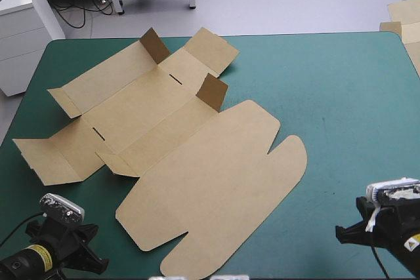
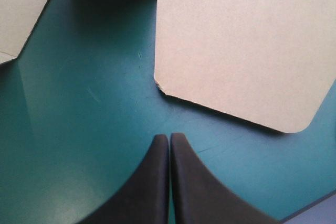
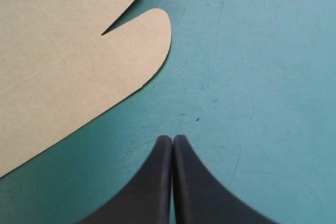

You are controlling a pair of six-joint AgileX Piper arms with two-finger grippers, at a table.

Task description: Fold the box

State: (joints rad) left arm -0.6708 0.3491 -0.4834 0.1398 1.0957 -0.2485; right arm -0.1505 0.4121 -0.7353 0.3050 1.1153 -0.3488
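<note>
The brown box [image 1: 197,155] lies as a flat cut sheet across the left half of the table, its rounded lid flap toward the near edge. Two small flaps [image 1: 213,91] stand partly raised near its far end. My left gripper [image 1: 88,257] is shut and hovers at the near left corner. In the left wrist view its tips [image 2: 169,136] stop just short of a rounded corner of the box [image 2: 241,45]. My right gripper [image 1: 344,233] is shut at the near right, over bare cover. From its wrist view [image 3: 172,137], the box's rounded tab [image 3: 68,61] lies ahead and to one side.
The teal-green cover [image 1: 341,109] is bare on the right half. More brown board [image 1: 403,21] shows past the table's far right corner. A white cabinet [image 1: 20,37] stands off the far left corner.
</note>
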